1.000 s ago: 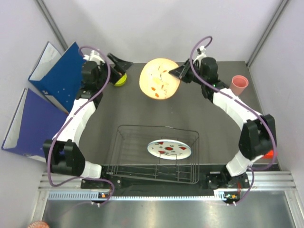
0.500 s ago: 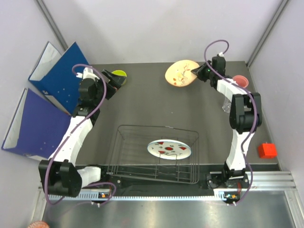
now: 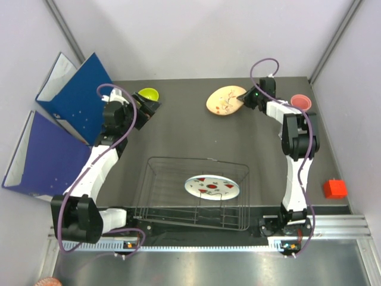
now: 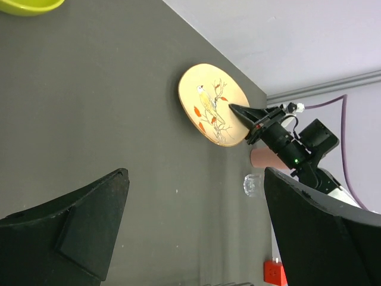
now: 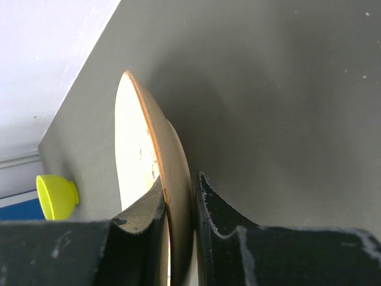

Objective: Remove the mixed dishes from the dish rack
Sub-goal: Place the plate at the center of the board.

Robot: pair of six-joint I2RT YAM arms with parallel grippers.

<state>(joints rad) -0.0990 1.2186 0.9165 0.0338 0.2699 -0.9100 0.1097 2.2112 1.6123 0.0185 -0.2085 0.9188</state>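
1. The right gripper (image 3: 244, 98) is clamped on the rim of the tan plate (image 3: 222, 100). Pinching the edge probably lets this thin, stiff disc be laid down, well beyond the rack (image 3: 196, 159).
2. The left gripper (image 4: 196, 220) has its fingers wide apart and empty, beyond the rack's far left corner near the glossy green bowl (image 3: 148, 94).
3. The white plate (image 3: 212, 186), smooth with red marks, lies inside the thin-wire rack, not yet unloaded.

Two plates: the tan plate (image 3: 225, 99) and the white plate (image 3: 212, 186). One green bowl (image 3: 148, 94), one pink cup (image 3: 300, 101), one glass (image 4: 251, 185). One wire rack (image 3: 178, 215). Two binders (both blue): the upper binder (image 3: 77, 98) and the lower binder (image 3: 41, 158). One red block (image 3: 334, 189).
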